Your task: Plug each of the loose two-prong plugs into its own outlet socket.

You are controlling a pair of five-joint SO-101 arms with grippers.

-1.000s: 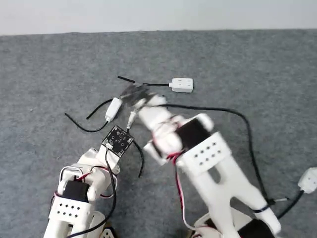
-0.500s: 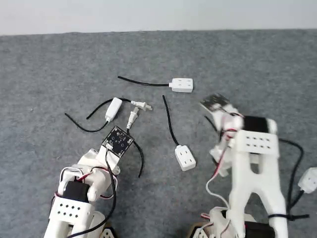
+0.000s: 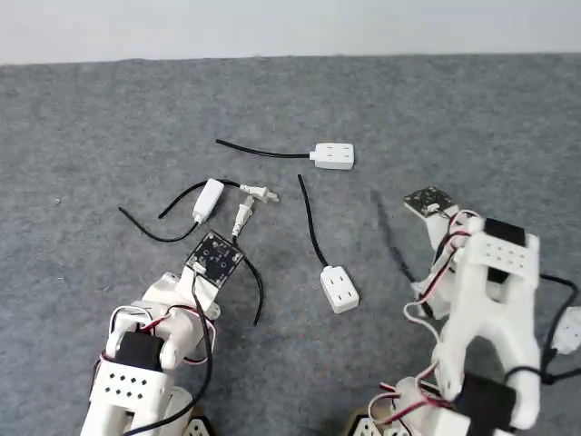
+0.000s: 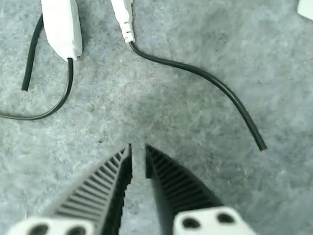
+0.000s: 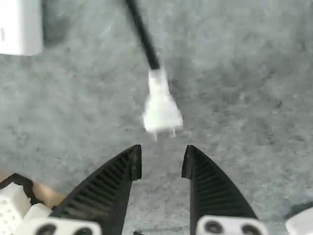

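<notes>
Two loose two-prong plugs (image 3: 259,192) (image 3: 241,216) lie side by side at mid-table, next to a white inline socket (image 3: 208,200). One white outlet (image 3: 332,156) lies farther back, another outlet (image 3: 339,289) nearer the front, each on a short black cable. My left gripper (image 4: 138,159) is shut on nothing, hovering short of one plug (image 4: 123,14) and the inline socket (image 4: 61,27). My right gripper (image 5: 162,161) is open, low over the carpet at the right. A third white plug (image 5: 161,110) on a black cable is just beyond its fingertips, still moving.
Grey carpet covers the table. The left arm (image 3: 163,318) stands front left, the right arm (image 3: 486,282) front right. Another white outlet (image 3: 565,329) sits at the right edge with black cable around it. A white block (image 5: 19,24) lies beside the right gripper's plug.
The right arm swung from the plugs at mid-table back to the right side, uncovering the near outlet and its cable. The left arm stayed still.
</notes>
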